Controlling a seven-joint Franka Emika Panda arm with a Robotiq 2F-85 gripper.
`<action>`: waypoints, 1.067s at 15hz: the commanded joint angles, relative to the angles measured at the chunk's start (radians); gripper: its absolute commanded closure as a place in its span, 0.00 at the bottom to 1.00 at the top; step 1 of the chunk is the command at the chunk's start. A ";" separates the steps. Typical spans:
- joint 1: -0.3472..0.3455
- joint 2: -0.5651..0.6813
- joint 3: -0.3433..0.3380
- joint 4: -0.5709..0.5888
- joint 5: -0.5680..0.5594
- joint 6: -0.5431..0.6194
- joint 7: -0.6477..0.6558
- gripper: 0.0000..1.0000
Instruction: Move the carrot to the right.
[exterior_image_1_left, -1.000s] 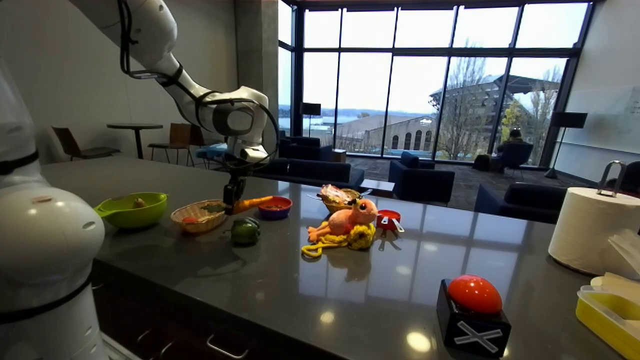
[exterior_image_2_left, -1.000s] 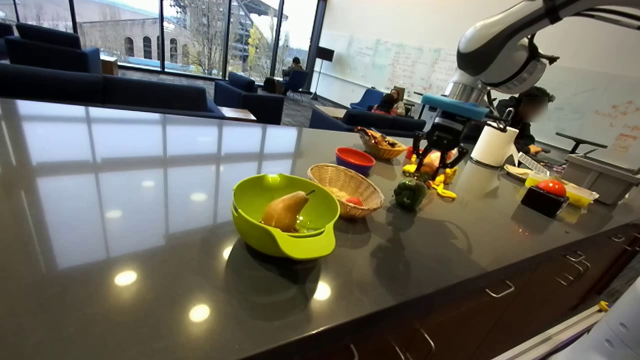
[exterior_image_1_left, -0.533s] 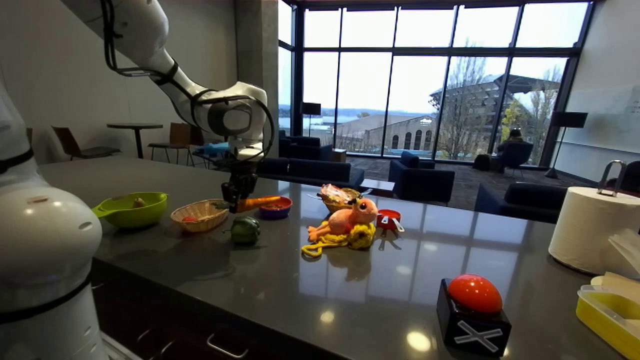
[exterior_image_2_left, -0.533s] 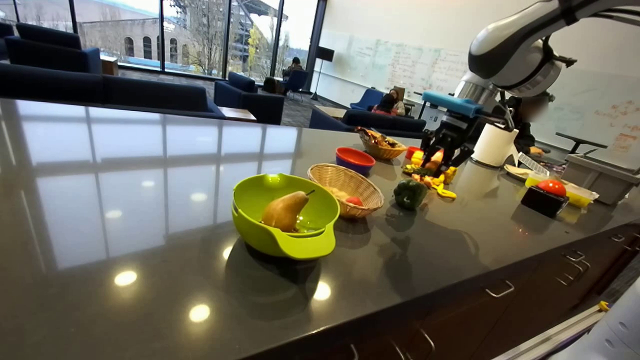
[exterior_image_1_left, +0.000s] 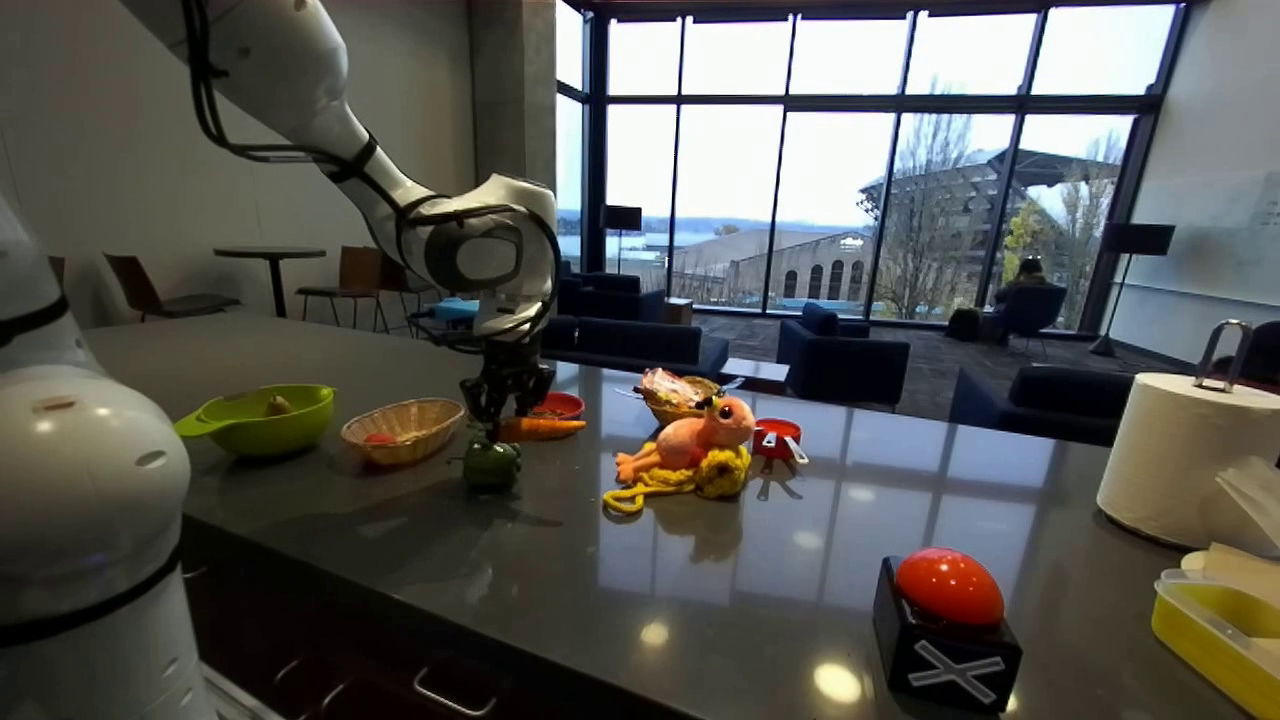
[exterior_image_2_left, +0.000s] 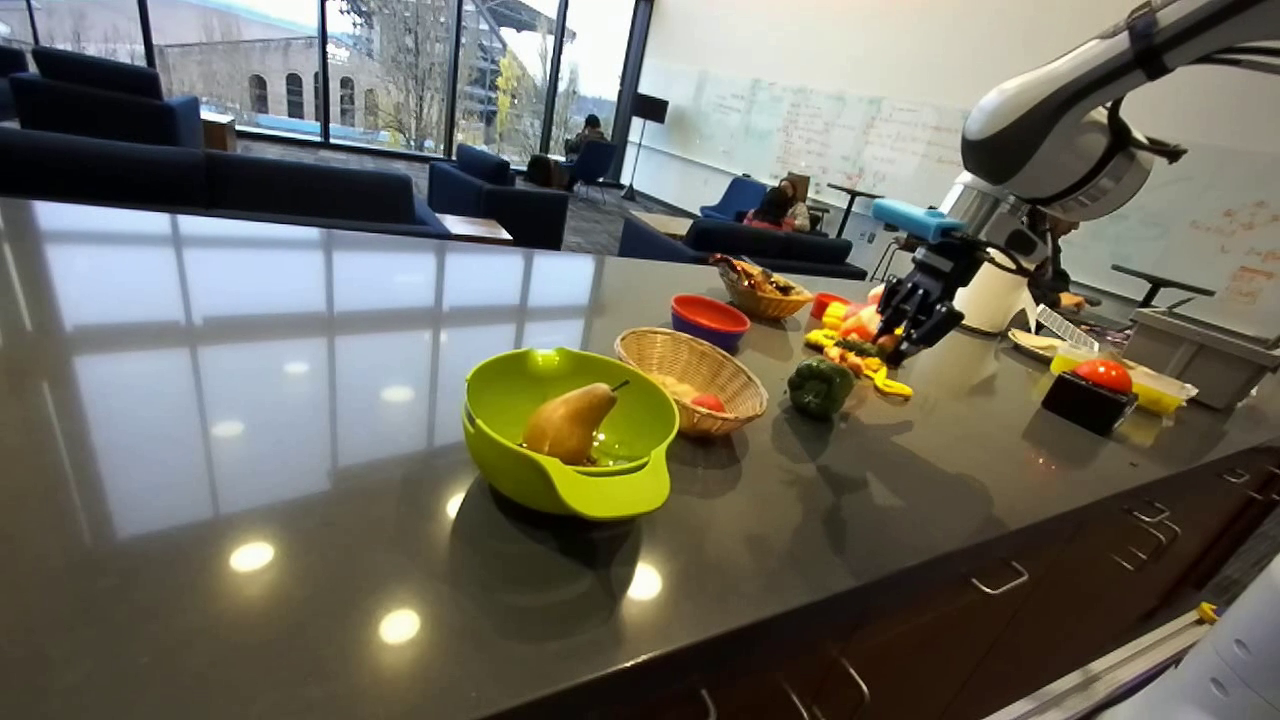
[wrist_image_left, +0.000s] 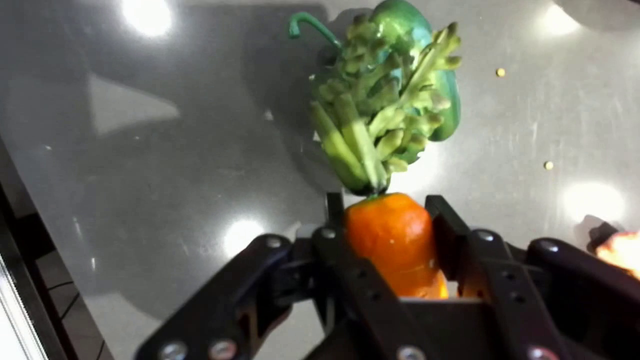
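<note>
The carrot (exterior_image_1_left: 540, 428) is orange with a green leafy top. My gripper (exterior_image_1_left: 507, 412) is shut on its thick end and holds it above the counter. In the wrist view the orange body (wrist_image_left: 390, 235) sits between the two black fingers of the gripper (wrist_image_left: 384, 201). Its leafy top (wrist_image_left: 360, 115) points away from the fingers and overlaps the green pepper (wrist_image_left: 447, 102). The pepper stands on the counter just below and in front of the gripper in an exterior view (exterior_image_1_left: 490, 466). In an exterior view (exterior_image_2_left: 905, 340) the gripper hides most of the carrot.
A pink plush toy on yellow yarn (exterior_image_1_left: 700, 440) lies right of the carrot, with red measuring cups (exterior_image_1_left: 776, 440) behind. A red-purple bowl (exterior_image_2_left: 710, 320), wicker basket (exterior_image_2_left: 700, 380) and green colander (exterior_image_2_left: 570, 440) holding a pear stand nearby. A red-topped buzzer (exterior_image_1_left: 948, 630) is at front right.
My gripper has moved right and turned, with the carrot in it. The carrot now hangs a little lower and its tip reaches farther right. The pepper has stayed in place.
</note>
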 joint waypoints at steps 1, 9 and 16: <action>-0.025 -0.031 -0.019 -0.041 0.023 0.048 0.129 0.81; -0.040 0.005 -0.034 -0.092 0.074 0.210 0.426 0.81; -0.028 0.018 -0.048 -0.107 0.116 0.300 0.549 0.56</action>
